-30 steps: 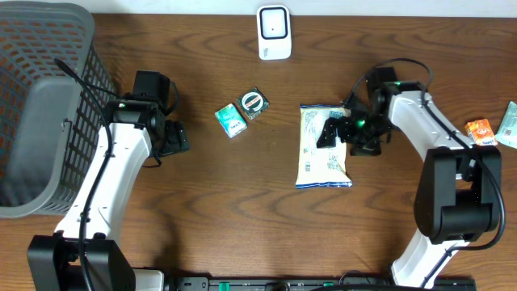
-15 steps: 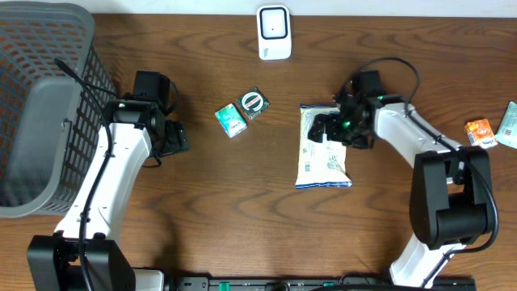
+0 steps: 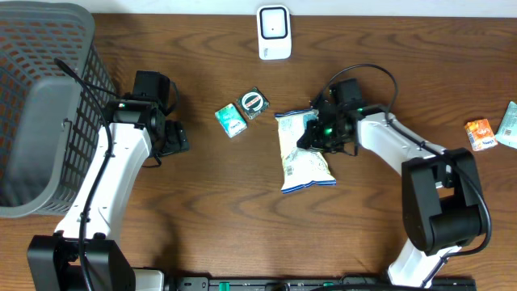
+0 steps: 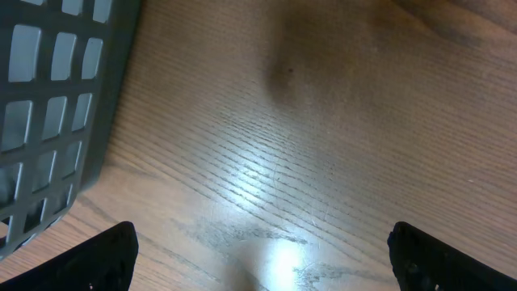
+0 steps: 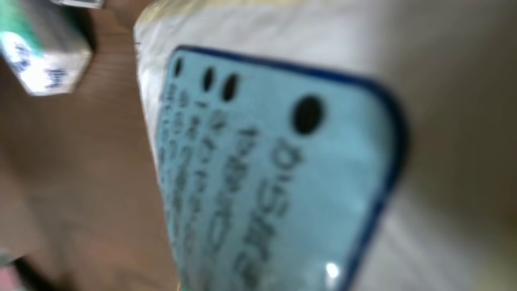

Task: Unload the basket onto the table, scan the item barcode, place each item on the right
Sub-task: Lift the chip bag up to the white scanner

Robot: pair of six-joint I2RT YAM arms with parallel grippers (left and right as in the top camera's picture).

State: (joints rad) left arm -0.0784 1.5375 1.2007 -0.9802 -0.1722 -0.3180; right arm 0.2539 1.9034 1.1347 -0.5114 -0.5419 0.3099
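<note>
On the wooden surface (image 3: 202, 218), right end effector (image 3: 314, 135) pinches the snack bag (image 3: 303, 162), left end effector (image 3: 174, 139) gapes empty, far-edge scanner (image 3: 274, 32) not yet reached.

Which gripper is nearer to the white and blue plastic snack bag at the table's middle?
Right. The right gripper is shut on the middle of the white and blue plastic snack bag; the left gripper stands open far off to the bag's left.

Dark wood-grain table (image 3: 210, 218) — pale wall (image 3: 420, 6) behind.
</note>
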